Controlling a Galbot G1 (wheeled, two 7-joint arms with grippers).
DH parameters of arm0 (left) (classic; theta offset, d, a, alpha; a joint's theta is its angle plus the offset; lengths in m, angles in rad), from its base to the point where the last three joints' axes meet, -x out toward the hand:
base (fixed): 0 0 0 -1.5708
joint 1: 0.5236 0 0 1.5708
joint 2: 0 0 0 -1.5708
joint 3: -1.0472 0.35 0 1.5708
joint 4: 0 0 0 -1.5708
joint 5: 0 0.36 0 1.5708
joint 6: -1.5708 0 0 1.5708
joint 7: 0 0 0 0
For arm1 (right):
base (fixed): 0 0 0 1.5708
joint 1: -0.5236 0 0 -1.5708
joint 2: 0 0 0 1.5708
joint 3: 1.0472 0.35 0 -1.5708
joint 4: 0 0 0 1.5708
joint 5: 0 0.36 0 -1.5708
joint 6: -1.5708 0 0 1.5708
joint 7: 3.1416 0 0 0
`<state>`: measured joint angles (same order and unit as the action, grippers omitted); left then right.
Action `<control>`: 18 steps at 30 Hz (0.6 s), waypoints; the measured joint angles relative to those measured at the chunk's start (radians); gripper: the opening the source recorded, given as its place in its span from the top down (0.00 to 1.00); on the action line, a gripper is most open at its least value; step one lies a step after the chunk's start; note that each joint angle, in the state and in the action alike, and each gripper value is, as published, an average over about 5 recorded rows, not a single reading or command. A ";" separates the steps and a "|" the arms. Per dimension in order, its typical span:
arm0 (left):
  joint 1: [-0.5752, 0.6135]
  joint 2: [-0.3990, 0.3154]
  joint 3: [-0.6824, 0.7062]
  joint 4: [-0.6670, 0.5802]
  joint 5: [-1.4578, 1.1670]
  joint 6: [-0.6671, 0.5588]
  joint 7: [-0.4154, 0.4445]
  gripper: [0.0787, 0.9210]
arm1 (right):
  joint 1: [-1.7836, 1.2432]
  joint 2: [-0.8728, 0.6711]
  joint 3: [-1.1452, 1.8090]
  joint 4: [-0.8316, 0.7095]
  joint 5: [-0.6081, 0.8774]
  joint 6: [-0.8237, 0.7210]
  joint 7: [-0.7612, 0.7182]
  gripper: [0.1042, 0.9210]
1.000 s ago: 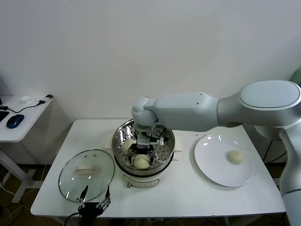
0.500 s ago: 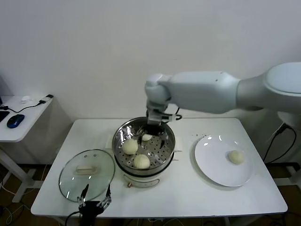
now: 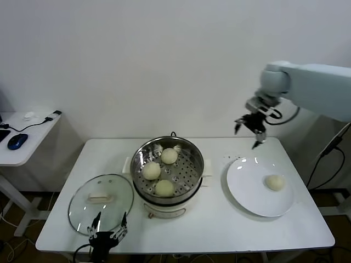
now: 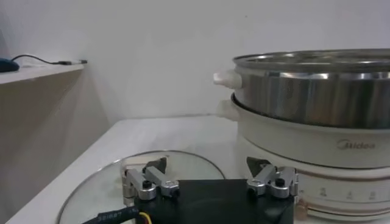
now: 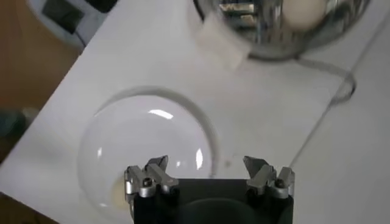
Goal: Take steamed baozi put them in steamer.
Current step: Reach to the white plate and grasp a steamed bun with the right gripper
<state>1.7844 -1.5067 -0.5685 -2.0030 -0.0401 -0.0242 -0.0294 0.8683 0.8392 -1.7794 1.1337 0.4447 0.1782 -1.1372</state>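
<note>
The one legible text is the brand name "Midea", printed in grey on the white base of the steamer [image 4: 317, 115], just below the shiny steel pot in the left wrist view. Lower on that base, near its bottom edge, sit small grey markings, too small to read.

It looked like a lab or office test room: a bare white wall [image 3: 137, 60], a white table [image 3: 219, 224], a side desk [image 3: 27, 142] with a computer mouse [image 3: 17, 141].
</note>
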 measured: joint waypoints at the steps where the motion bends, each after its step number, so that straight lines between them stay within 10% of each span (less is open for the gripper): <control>1: 0.001 -0.001 0.000 0.000 0.000 0.000 0.000 0.12 | -0.024 -0.024 0.012 -0.009 -0.011 -0.015 0.004 0.12; 18: 0.017 -0.016 -0.005 0.008 0.014 -0.003 -0.003 0.12 | -0.470 -0.145 0.365 -0.199 -0.206 -0.141 0.064 0.12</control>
<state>1.8013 -1.5232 -0.5731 -1.9950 -0.0260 -0.0276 -0.0319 0.3980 0.6940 -1.4148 0.9351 0.2384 0.0376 -1.0731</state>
